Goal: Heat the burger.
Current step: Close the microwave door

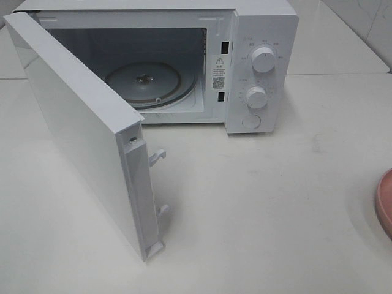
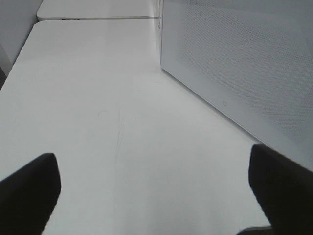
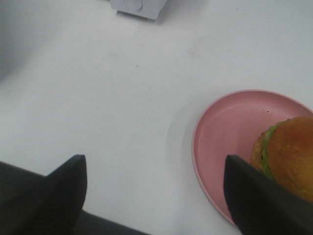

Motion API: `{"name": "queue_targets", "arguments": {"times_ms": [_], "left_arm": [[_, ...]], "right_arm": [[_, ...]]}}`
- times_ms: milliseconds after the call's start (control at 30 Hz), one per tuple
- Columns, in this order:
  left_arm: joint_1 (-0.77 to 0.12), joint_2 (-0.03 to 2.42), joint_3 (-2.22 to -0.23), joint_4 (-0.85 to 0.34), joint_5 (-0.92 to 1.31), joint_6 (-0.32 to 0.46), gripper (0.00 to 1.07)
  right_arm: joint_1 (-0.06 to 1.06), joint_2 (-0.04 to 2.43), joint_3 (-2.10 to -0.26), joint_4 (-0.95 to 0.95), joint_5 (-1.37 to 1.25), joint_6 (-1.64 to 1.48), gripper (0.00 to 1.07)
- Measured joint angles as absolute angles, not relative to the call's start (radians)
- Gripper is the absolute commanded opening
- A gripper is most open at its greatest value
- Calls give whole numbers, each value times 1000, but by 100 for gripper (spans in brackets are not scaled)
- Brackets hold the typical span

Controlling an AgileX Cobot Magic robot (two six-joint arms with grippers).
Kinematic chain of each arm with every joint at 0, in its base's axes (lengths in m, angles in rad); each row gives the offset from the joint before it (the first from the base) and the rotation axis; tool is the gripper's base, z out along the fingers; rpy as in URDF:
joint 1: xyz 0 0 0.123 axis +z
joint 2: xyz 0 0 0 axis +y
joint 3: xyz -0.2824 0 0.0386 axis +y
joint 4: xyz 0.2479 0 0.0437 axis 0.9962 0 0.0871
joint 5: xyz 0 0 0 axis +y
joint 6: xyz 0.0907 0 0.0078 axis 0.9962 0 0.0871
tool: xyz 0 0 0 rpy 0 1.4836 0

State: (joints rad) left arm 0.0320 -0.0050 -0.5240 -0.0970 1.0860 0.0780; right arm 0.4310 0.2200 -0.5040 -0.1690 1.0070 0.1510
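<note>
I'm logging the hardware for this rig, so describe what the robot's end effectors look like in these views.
Only the fingers show, and only in the wrist views. The left end effector has two matte black fingers with rounded, blunt tips. The right end effector has the same plain black fingers, which look more wedge-shaped and pointed. No cables, markings or pads are visible. The high exterior view shows no arm at all.

The microwave (image 1: 245, 61) cavity gapes unobstructed, its door (image 1: 79, 128) swung out across the bare table's (image 1: 257, 208) left half
</note>
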Motion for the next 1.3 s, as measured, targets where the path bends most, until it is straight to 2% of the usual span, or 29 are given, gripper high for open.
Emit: {"name": "queue_targets", "arguments": {"times_ms": [333, 600, 1300], "left_arm": [[32, -5, -524, -97, 1086, 78, 99], [32, -5, -524, -97, 1086, 78, 99], [32, -5, -524, -97, 1086, 78, 99]], "right_arm": [[244, 67, -504, -144, 1003, 138, 74], [136, -4, -504, -142, 1002, 138, 74], [113, -4, -504, -142, 1002, 138, 74]]}}
